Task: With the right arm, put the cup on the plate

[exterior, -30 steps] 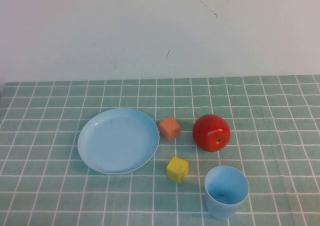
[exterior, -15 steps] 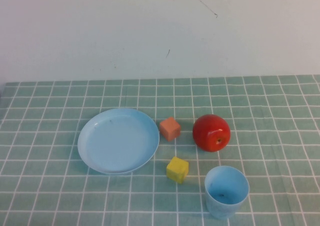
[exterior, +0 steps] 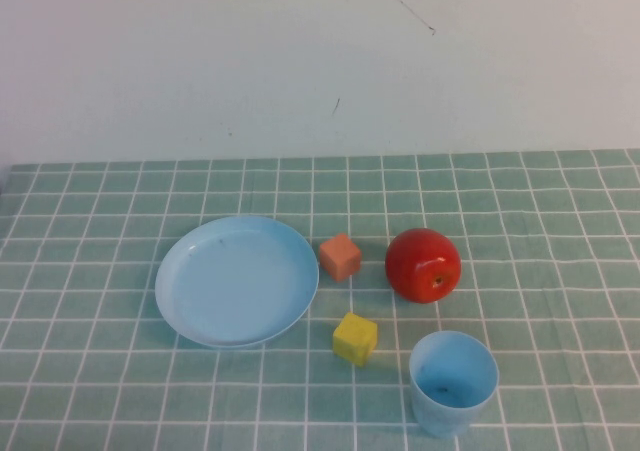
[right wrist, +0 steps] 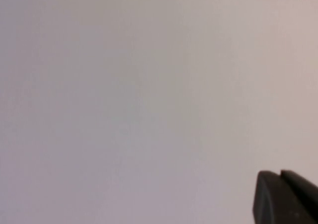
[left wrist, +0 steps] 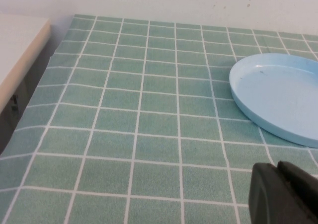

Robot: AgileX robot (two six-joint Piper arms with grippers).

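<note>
The light blue cup [exterior: 453, 382] stands upright near the table's front right. The wide light blue plate [exterior: 237, 280] lies left of centre, also seen as the plate [left wrist: 278, 97] in the left wrist view. Neither arm shows in the high view. My left gripper [left wrist: 278, 170] is shut, low in front of the plate, apart from it. My right gripper [right wrist: 280, 177] is shut, empty, and faces a blank pale wall; no task object shows in its view.
A red apple [exterior: 423, 264] sits behind the cup. An orange cube [exterior: 340, 257] and a yellow cube [exterior: 355, 338] lie between plate and cup. A green checked tablecloth [exterior: 120, 391] covers the table. A pale side surface [left wrist: 17, 45] borders the table's left edge.
</note>
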